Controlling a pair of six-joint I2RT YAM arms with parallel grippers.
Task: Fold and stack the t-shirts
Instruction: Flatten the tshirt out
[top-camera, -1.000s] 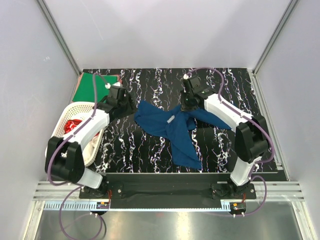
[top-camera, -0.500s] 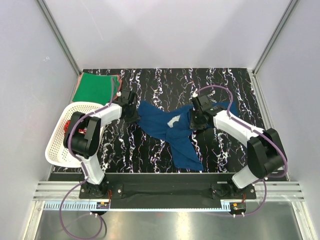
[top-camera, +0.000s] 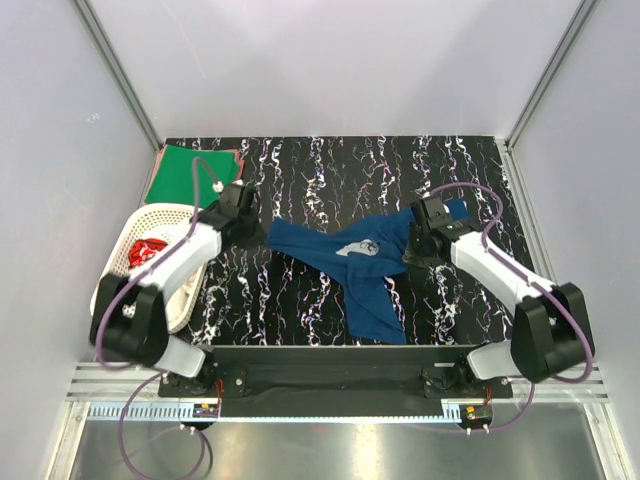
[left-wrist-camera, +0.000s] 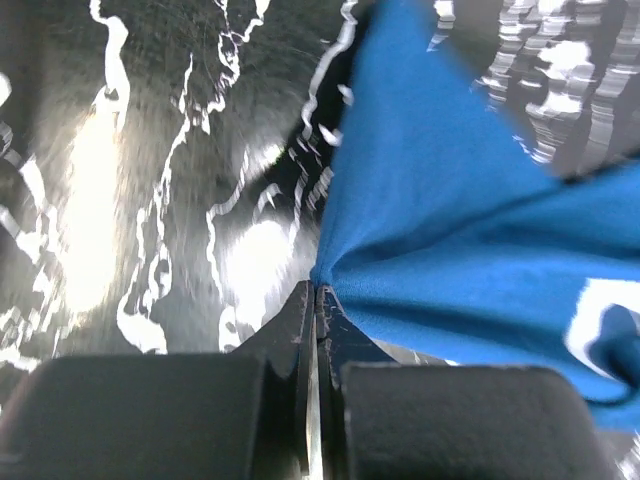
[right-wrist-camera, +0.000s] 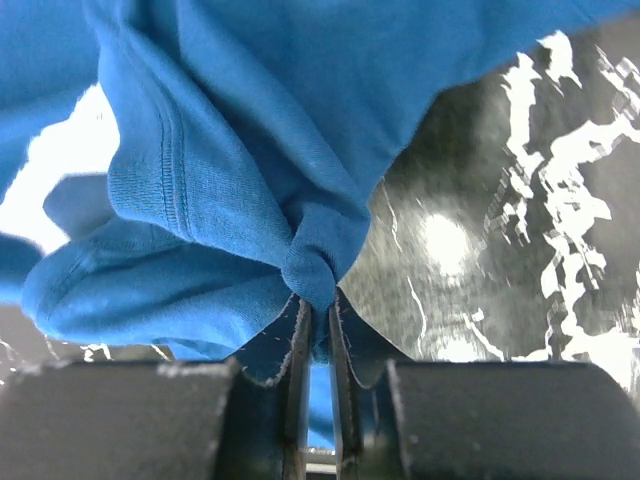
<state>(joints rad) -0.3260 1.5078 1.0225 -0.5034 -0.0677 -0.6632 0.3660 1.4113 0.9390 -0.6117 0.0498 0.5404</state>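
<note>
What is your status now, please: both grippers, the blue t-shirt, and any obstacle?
Left gripper shut on blue t-shirt corner. Right gripper shut on a bunched fold. Shirt unfolded, spread between them. Basket aside at left.

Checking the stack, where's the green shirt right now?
In the top view, the green t-shirt lies flat at the table's far left corner, just beyond the white basket.

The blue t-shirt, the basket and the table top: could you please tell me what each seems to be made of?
Blue t-shirt: soft matte knit, likely cotton jersey; fine ribbing, a stitched seam and bunched folds show. Basket: probably rigid white plastic, given its moulded lattice. Table top: hard glossy black with white veins, marble or a print; it reflects light.
</note>
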